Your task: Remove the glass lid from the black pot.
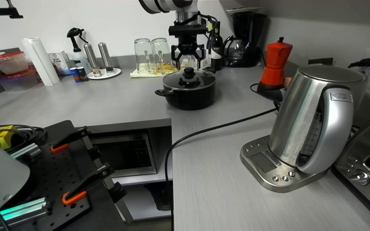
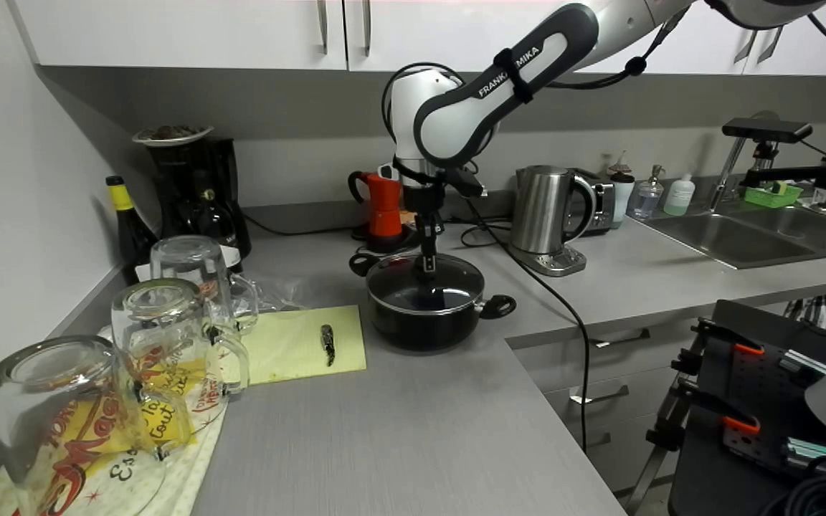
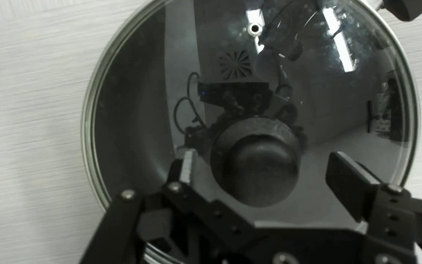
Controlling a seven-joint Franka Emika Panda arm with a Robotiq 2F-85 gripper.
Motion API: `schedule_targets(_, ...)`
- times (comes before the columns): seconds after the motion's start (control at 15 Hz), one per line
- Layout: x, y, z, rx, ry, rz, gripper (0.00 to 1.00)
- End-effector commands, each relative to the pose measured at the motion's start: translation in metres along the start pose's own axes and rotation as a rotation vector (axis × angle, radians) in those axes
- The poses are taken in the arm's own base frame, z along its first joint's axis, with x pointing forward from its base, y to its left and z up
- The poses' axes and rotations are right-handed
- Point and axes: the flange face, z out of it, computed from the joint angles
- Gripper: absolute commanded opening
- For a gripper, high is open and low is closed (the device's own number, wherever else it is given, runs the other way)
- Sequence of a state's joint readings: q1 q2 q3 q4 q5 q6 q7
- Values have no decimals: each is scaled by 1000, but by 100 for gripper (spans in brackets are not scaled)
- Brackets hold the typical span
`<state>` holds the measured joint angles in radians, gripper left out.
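In an exterior view, the glass lid (image 1: 189,82) lies level on the black pot (image 1: 190,100), its black knob (image 1: 189,73) upright at the centre; the pot stands on the grey counter (image 1: 124,99), near its inner corner. The gripper (image 1: 188,65) points straight down over the knob, its jaws spread apart. Farther back stand upturned glass mugs (image 1: 144,54) and a black coffee maker (image 1: 249,32); over to the right are a red moka pot (image 1: 276,61) and, nearer the camera, a steel kettle (image 1: 295,118), while a black cord (image 1: 220,126) crosses the counter and drops over its edge. In an exterior view, the robot arm (image 2: 528,79) extends above the pot, both side handles (image 2: 498,307) show, and a yellow cloth (image 2: 287,347) lies just beside the pot with a dark object (image 2: 328,344) on it too small to name; the mugs there number three, standing apart from the pot, and a sink (image 2: 725,240) is set in the far end of the counter. Here the fingers (image 2: 429,251) are seen edge-on, largely hiding the knob. In the wrist view, the lid is seen from above, with a small vent hole (image 3: 255,29) in its glass and a rim (image 3: 88,117) round its edge; the knob sits between the two fingertips (image 3: 348,187), a gap showing on either side, the jaws parted wider than the knob
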<state>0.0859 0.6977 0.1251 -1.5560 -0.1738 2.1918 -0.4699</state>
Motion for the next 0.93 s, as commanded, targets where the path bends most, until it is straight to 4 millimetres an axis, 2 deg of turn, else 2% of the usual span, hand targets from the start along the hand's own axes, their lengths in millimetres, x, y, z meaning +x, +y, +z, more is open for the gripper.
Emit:
schedule_targets(0.0,5,8,-3,-3,6,-24,60)
schedule_targets(0.27,6,9,-4,-1,11,-24,28)
schedule_targets(0.33,6,9,-5,-1,12,-24,25)
schedule_targets(0.47,5,8,-9,-4,15,-25,25)
schedule_targets(0.6,2,3,-21,-24,16,-26,25)
schedule_targets(0.87,-7,-15,-58,-82,31,-40,25)
